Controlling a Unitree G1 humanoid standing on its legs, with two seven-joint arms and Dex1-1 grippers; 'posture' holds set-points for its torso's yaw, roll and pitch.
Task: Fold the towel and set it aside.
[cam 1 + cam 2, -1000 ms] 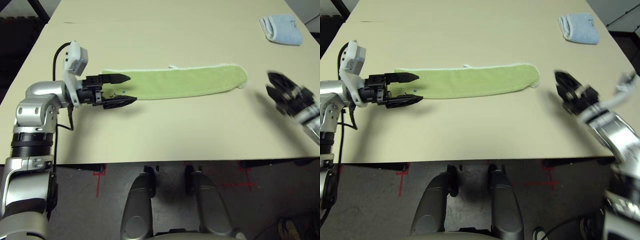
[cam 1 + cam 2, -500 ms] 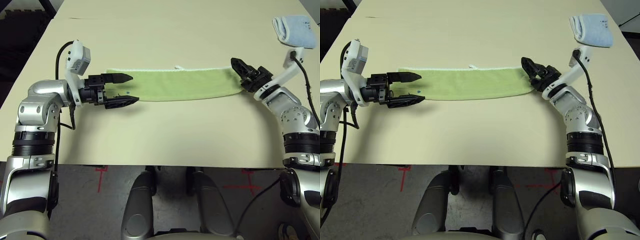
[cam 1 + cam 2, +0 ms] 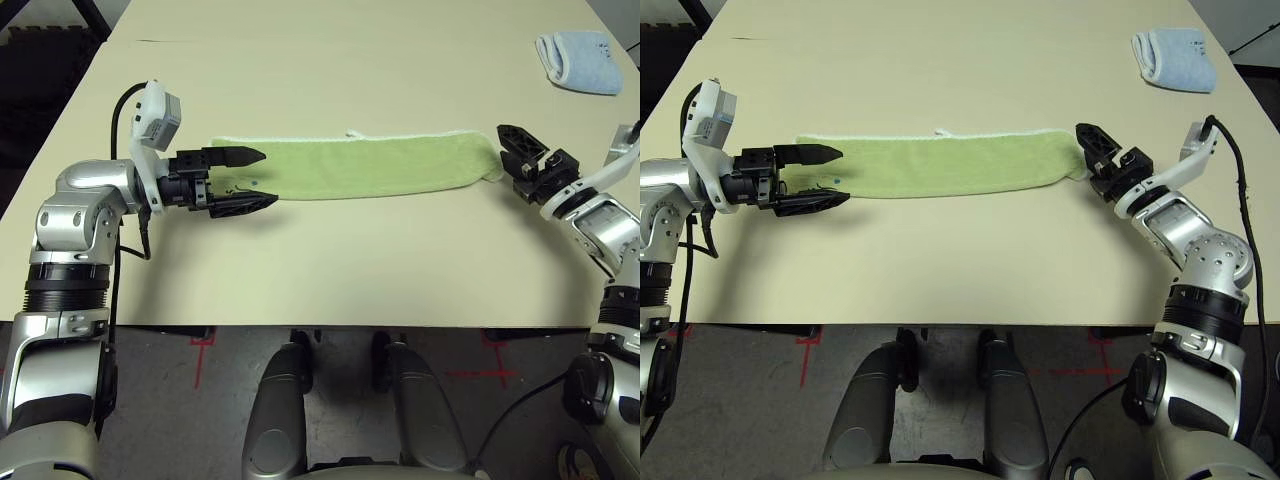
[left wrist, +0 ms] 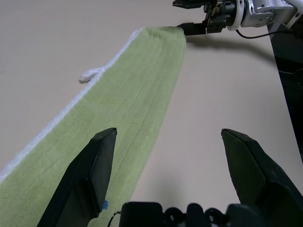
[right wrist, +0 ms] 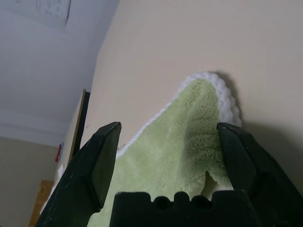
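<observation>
Green towel (image 3: 360, 166) lies between wide-open left gripper (image 3: 243, 180) and right gripper (image 3: 521, 152), unheld

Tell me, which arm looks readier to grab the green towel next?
Probably the right: its open gripper already straddles the towel end, while the left gripper, also open, stays still above the other end.

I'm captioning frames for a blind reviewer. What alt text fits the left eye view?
A long light green towel lies folded in a strip across a beige table, with an open left gripper at one end and an open right gripper at the other. A pale blue folded towel sits at the table's far right corner.
</observation>
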